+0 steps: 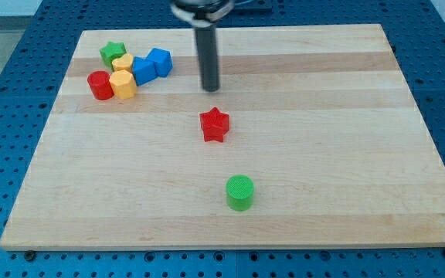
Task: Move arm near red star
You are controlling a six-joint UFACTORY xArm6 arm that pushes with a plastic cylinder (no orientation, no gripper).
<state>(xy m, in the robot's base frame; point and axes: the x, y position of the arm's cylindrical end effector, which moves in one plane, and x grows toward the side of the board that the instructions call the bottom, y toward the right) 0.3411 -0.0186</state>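
The red star (215,125) lies on the board (346,154) a little left of centre. My tip (210,88) sits at about 12 o'clock from it, near but apart, with a strip of bare wood between them. The rod (207,58) rises straight up from the tip to the view's top edge. There is no claw on this arm, so nothing to hold apart or together; the rod end touches no block.

At 6 o'clock from the star, well apart, stands a green cylinder (239,192). It is on the far side of the star from my tip.

At roughly 10 o'clock from the star, well apart, a cluster sits near the board's top-left corner. It holds a green star (113,52), a red cylinder (99,85), two yellow blocks (123,84) and two blue blocks (159,61). They are packed close and seem to touch one another; the rear yellow one is partly hidden, so its shape is hard to tell.

The board rests on a blue perforated table (6,93).
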